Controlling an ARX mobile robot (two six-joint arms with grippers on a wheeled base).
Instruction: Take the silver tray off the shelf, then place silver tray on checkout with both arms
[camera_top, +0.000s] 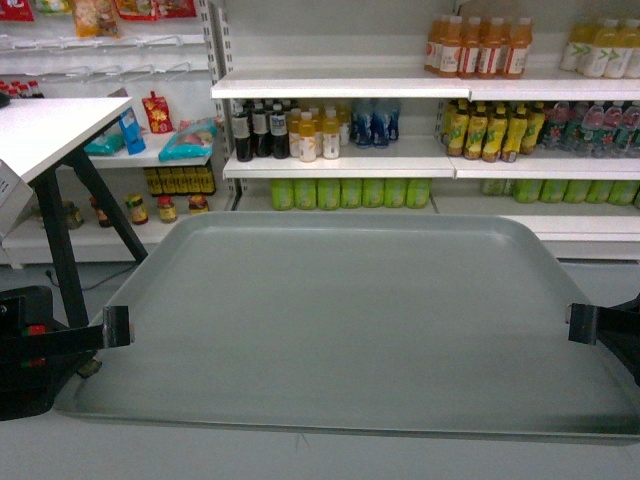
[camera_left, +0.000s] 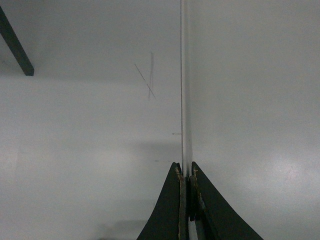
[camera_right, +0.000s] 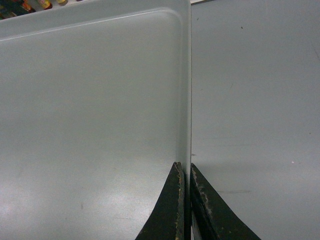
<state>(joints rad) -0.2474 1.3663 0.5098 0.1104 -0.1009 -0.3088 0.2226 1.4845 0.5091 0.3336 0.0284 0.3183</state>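
Left hand (camera_top: 118, 327) is pinching the left rim of the silver tray (camera_top: 350, 320), its two fingers nearly together with the thin edge running up between them in the left wrist view (camera_left: 186, 172). Right hand (camera_top: 583, 324) is doing the same on the opposite rim, narrow and clamped on the edge (camera_right: 186, 172); the right wrist view is showing the tray's flat inside to the left of the rim and bare grey floor (camera_right: 255, 100) to the right.

Store shelving (camera_top: 420, 160) is filling the whole background beyond the tray, its white boards running across the head view. The tray itself is sitting level between both hands, stretching almost the full width of the frame and hiding the lower part of that shelving. At upper left, a white worktop (camera_top: 50, 130) on black slanted legs (camera_top: 60, 240) is standing beside the tray's far left corner, well apart from the hands.

Rows of bottles are lining the shelves: orange drinks (camera_top: 480, 45) on the top board, dark bottles (camera_top: 262, 130) and yellow ones (camera_top: 490, 130) on the middle board, green bottles (camera_top: 350, 192) just above the tray's far edge. Further left, small snack packets (camera_top: 185, 140) and jars (camera_top: 150, 208) are resting on a lower rack. A faint crossed scratch (camera_left: 147, 80) is showing on the grey surface in the left wrist view.
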